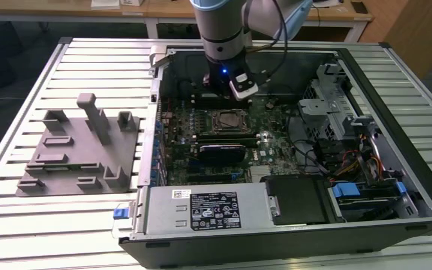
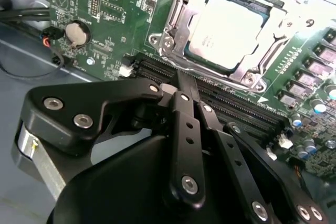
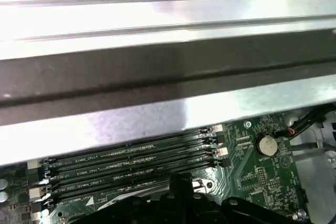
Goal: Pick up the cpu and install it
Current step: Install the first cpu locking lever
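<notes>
The cpu [image 2: 226, 27], a square chip with a shiny silver top, lies flat inside the metal-framed socket [image 2: 173, 43] on the green motherboard. In the exterior view the socket [image 1: 227, 119] sits mid-board in the open computer case. My gripper [image 2: 180, 81] hangs just beside the socket, over the black memory slots [image 2: 220, 100]. Its black fingers meet at the tip with nothing seen between them. In the exterior view the gripper [image 1: 226, 94] is just behind the socket, low inside the case. In the first wrist view its dark tip [image 3: 178, 183] stands above the memory slots [image 3: 131, 161].
The case's metal wall [image 3: 157, 114] stands close behind the gripper. A black rectangular block [image 1: 222, 151] lies in front of the socket, and the power supply [image 1: 201, 211] fills the case front. Drive cage and cables [image 1: 343, 140] crowd the exterior view's right. A grey fixture [image 1: 77, 149] sits on the table's left.
</notes>
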Tool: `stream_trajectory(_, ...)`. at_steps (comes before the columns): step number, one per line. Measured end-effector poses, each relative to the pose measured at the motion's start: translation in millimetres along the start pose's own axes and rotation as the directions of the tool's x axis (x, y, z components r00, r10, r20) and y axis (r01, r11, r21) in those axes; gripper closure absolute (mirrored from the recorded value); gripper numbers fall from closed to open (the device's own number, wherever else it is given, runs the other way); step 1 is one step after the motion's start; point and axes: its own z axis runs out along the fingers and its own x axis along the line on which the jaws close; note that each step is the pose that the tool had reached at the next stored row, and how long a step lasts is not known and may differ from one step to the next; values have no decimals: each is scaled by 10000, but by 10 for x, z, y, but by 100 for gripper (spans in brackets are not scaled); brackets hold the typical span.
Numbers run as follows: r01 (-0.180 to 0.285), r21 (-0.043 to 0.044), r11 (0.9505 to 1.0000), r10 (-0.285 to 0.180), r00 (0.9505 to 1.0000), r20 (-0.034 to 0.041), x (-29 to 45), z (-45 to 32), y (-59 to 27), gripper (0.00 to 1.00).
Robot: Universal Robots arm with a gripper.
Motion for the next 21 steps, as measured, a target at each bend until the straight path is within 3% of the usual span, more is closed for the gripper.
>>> stream_trajectory(7,0,-1,10000,0,10000,-2,-4,-13,3,89)
stream_trajectory(8,-8,20,10000,8,10000,-64,-10,-12,4,89)
stream_trajectory(11,-49,173,9998,56,9991,-421,-31,-2,8,89)
stream_trajectory(14,-64,356,9993,89,9975,-705,-67,8,13,89)
stream_trajectory(15,-63,402,9992,93,9972,-747,-74,9,14,89)
stream_trajectory(19,-57,433,9990,89,9972,-745,-74,10,15,89)
stream_trajectory(21,-22,598,9982,66,9973,-731,-75,10,17,89)
